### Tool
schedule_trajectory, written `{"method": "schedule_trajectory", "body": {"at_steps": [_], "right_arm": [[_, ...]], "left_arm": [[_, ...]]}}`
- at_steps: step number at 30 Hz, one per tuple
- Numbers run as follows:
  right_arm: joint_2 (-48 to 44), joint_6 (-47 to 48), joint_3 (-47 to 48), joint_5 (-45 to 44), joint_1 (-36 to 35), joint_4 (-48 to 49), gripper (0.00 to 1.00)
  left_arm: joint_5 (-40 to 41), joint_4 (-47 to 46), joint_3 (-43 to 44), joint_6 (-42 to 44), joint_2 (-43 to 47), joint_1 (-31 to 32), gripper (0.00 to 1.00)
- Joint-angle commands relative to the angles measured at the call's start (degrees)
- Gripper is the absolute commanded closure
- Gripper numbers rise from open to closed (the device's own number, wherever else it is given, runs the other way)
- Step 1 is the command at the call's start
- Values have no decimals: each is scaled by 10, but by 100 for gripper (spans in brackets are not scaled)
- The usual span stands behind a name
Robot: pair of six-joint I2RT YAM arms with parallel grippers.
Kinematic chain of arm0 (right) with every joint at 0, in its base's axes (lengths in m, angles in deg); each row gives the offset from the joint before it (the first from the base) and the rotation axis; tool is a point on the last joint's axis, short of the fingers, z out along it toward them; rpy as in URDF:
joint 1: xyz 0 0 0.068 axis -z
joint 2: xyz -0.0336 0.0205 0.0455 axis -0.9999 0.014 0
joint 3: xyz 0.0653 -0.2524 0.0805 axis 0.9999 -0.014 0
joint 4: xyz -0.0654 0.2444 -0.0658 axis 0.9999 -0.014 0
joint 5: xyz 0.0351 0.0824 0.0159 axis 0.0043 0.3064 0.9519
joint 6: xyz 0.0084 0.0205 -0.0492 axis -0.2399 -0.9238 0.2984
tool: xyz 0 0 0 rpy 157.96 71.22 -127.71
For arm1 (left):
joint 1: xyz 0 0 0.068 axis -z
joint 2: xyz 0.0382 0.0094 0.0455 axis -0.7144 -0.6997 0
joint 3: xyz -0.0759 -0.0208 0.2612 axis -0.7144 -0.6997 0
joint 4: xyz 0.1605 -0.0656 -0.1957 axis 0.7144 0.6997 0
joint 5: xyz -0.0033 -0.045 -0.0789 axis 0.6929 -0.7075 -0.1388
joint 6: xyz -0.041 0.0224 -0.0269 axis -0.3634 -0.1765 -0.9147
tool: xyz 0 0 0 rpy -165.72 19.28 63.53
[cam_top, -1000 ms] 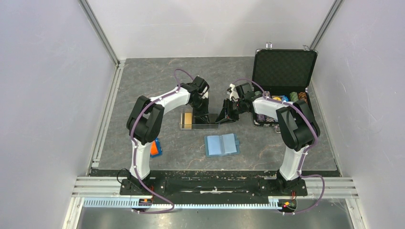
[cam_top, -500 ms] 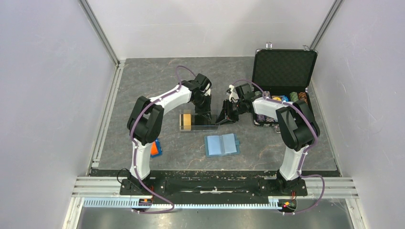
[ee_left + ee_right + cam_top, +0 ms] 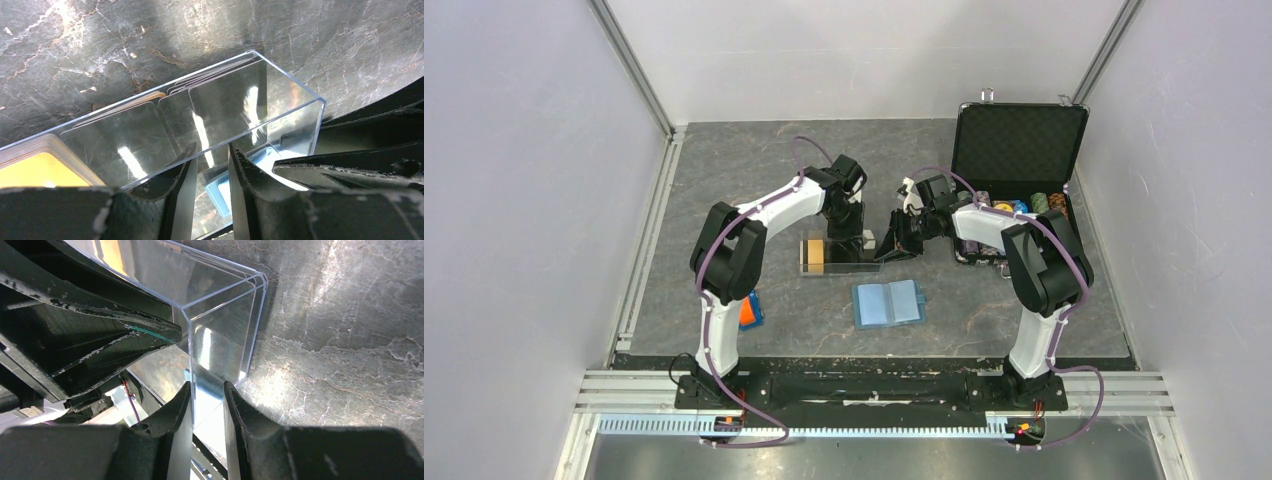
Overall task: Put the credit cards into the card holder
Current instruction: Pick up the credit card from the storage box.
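Table [image 3: 724,200] is dark marble-look. An open black chip case [image 3: 1021,140] sits back right with a row of coloured chips [image 3: 1024,205]. The left arm [image 3: 764,215] and right arm [image 3: 1014,235] both reach to mid-table and meet at the clear tray [image 3: 856,264]. The card holder [image 3: 889,302] lies open and flat just on the near side of the tray, apart from it, lighter blue inside facing up, no card in it that I can see. An orange-and-blue block [image 3: 749,309] sits near left, beside the left arm. The credit cards [image 3: 220,105] are all in the tray: dark ones lean along its far wall, and an orange stack fills the left end. The right gripper [image 3: 207,390] is clamped on the tray's end wall, which runs down between its fingers, so it's bracing the tray. The left gripper [image 3: 211,155] hangs over the tray's near wall, jaws a narrow gap apart, nothing pinched; blue of the holder shows through the gap. My read: this is the first pick, and no cards are stowed yet. Next move needs the left jaws dropped over one dark card's top edge. They then close on that card alone and lift straight up clear of the wall while the right keeps the tray pinned. Risks are a double-pick or dragging the tray. No brand, label or print is legible in any view.
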Motion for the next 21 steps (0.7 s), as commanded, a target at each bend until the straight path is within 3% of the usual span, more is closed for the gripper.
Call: {"method": "schedule_trajectory", "body": {"at_steps": [1,10,18,21], "right_arm": [[-24,-1,3,45,-4,-9,86],[-23,0,7,47,-4,-8,86],[-22,0,7,47,-5,-8,86],[-22,0,6,47,-5,-8,86]], "left_arm": [[5,-20,-7,13,-19,-3,64],[-6,-22,-4,11,-45,2,69],[-23,-22,18,9,-37,10,93],[-25,-22,27,7,-30,13,98]]}}
